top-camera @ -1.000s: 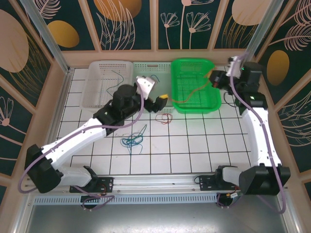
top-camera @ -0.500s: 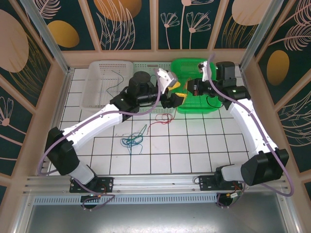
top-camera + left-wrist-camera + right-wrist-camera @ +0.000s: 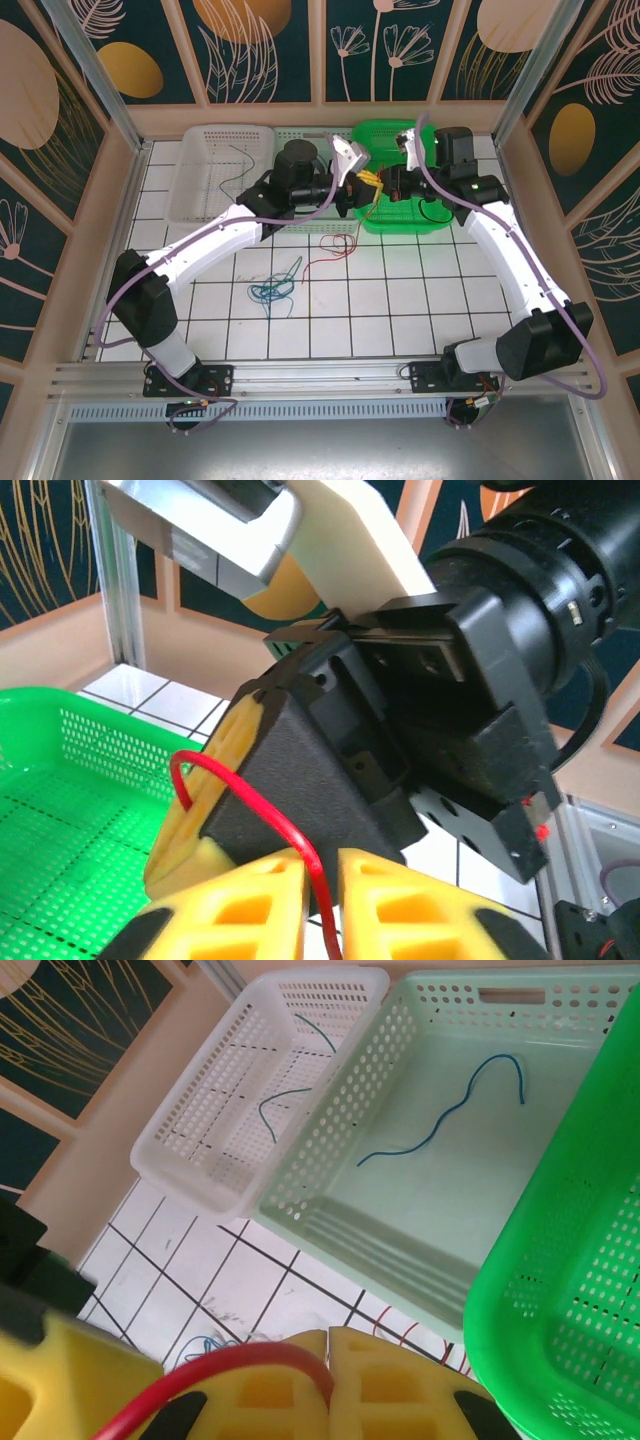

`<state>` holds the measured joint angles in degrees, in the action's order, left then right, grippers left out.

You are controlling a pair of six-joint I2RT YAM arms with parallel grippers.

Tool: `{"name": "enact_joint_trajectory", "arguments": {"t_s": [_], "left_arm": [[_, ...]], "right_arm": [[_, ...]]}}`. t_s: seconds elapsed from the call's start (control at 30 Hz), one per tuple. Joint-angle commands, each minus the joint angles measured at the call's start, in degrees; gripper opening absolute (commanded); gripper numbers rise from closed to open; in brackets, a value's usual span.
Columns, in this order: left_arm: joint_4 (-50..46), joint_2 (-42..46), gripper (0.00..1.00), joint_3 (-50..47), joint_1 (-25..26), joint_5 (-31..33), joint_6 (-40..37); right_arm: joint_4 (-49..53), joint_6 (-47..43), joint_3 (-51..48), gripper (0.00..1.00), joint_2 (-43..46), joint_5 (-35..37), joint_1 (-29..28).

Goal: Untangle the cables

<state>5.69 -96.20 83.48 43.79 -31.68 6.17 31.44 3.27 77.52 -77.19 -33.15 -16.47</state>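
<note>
Now left gripper [image 3: 322,895] closing on red cable [image 3: 270,815], wire not yet pinched at jaw tips; right gripper [image 3: 328,1375] clenched on same cable, loop arching beside its jaws. Judgement: draw apart slowly, both grips firm, or thin wire slips.

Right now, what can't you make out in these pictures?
Red cable: left wrist view, lower run cut off by the bottom edge.
Floor tangle: top view, too small to trace crossings.
Green basket: top view, partly hidden under left arm and right arm.
</note>
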Motion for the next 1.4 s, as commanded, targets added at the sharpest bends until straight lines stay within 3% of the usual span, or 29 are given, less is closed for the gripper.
{"name": "enact_joint_trajectory", "arguments": {"t_s": [0.0, 0.13, 0.3, 0.4, 0.53, 0.67, 0.8, 1.03, 1.37], "left_arm": [[-0.4, -0.9, 0.01, 2.1, -0.4, -2.8, -0.2], [-4.1, -1.6, 0.00, 3.7, -0.8, -2.3, -1.3], [-9.8, -3.5, 0.00, 5.6, -2.2, -1.9, -1.7], [-9.6, -4.1, 0.00, 5.2, -3.3, -5.6, 0.8], [-9.8, -5.6, 0.00, 5.8, -4.5, -11.8, 5.0], [-10.4, -7.0, 0.00, 6.2, -6.4, -16.3, 9.5], [-10.1, -7.5, 0.00, 6.8, -7.4, -16.9, 11.0], [-13.9, -8.5, 0.00, 11.8, -8.0, -15.4, 9.6], [-18.3, -7.8, 0.00, 13.7, -8.1, -11.1, 6.1]], "right_arm": [[0.9, -3.0, 0.5, 0.00, 1.9, 3.0, -1.7], [3.1, -7.1, 0.7, 0.00, 2.6, 11.3, -4.7], [5.6, -11.9, -0.5, 0.00, 3.4, 32.5, -9.0], [3.6, -12.9, -3.1, 0.00, 4.9, 44.4, -9.7], [-2.8, -16.3, -7.9, 0.00, 8.6, 55.1, -10.9], [-6.1, -21.0, -11.1, 0.00, 12.4, 55.5, -12.0], [-3.2, -23.4, -11.5, 0.00, 12.4, 53.7, -15.7], [3.5, -24.2, -12.3, 0.00, 8.9, 53.6, -22.0], [6.9, -22.9, -10.9, 0.00, 7.3, 51.1, -22.0]]}}
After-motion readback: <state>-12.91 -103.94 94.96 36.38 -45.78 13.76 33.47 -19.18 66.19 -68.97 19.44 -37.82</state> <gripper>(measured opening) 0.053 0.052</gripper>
